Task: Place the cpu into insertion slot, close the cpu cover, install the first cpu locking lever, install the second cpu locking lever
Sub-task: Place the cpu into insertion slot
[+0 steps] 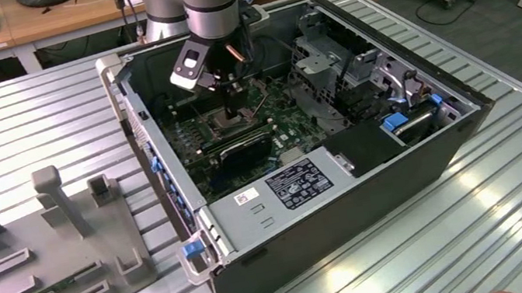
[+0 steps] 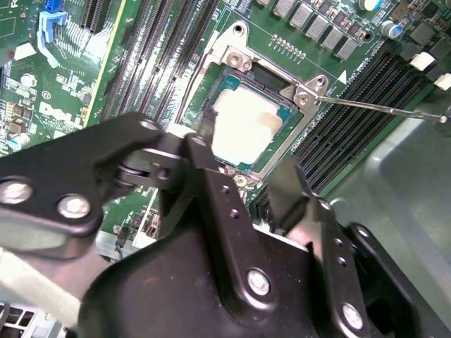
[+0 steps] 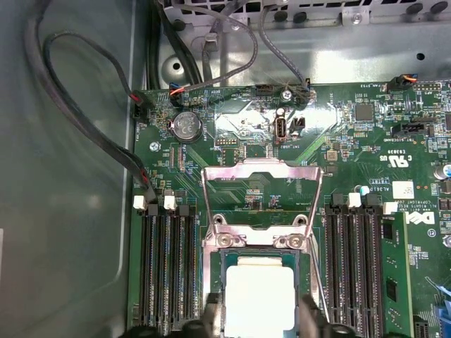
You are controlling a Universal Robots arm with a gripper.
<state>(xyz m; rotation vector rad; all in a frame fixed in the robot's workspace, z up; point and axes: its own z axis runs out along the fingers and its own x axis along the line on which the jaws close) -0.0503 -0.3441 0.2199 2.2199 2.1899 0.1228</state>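
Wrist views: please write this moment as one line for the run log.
cpu: lying in insertion slot | cpu cover: open | gripper: low over cpu

Cut by the picture's edge in the first wrist view: near side of the cpu (image 3: 257, 296), plus all but the dark tips of the gripper (image 3: 259, 320) beside it. Hidden behind the black fingers (image 2: 218, 204) in the second wrist view: near corner of the insertion slot (image 2: 243, 62). Too small in the exterior view to tell cpu from insertion slot.
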